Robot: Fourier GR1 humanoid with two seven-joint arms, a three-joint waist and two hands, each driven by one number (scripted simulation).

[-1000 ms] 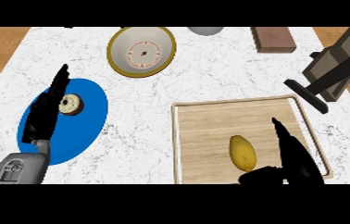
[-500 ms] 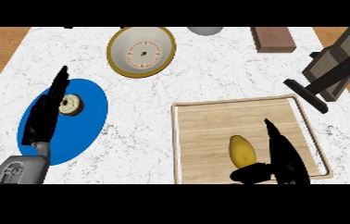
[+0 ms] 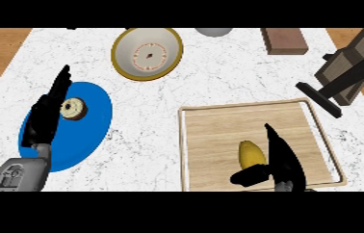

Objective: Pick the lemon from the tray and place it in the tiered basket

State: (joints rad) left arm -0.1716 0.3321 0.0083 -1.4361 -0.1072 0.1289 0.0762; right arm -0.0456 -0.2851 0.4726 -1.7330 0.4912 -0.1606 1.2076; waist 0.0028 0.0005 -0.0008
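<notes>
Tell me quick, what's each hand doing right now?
Left hand: open, fingers straight, resting over the blue plate.
Right hand: open beside the lemon on the tray, thumb below it, not holding it.

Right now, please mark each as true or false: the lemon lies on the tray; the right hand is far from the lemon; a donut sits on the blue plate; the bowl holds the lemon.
1. The lemon lies on the tray. True.
2. The right hand is far from the lemon. False: it is right beside the lemon, thumb curving under it.
3. A donut sits on the blue plate. True.
4. The bowl holds the lemon. False: the lemon is on the tray.
5. The left hand is over the tray. False: it is over the blue plate.
</notes>
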